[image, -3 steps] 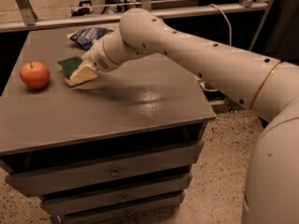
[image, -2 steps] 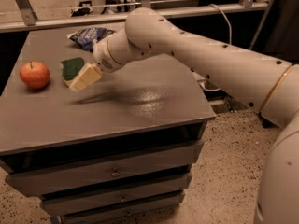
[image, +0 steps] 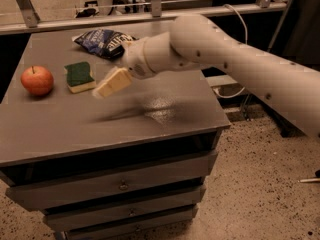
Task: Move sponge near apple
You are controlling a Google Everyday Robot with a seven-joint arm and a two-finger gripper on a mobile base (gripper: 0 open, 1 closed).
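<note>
Just right of the sponge [image: 80, 76], my gripper [image: 112, 82] hangs over the table [image: 150, 129]. I cannot tell if it is open or closed. My arm [image: 225, 59] covers one end of the blue snack bag [image: 100, 40]. The sponge lies beside the apple [image: 37, 80] (not touching), near the left edge. Wide table top shows on the near side.

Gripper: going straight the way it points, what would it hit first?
Probably the bare tabletop. The gripper, just beside the sponge, points down-left, so its line seems to pass in front of the sponge; depth is unclear.
</note>
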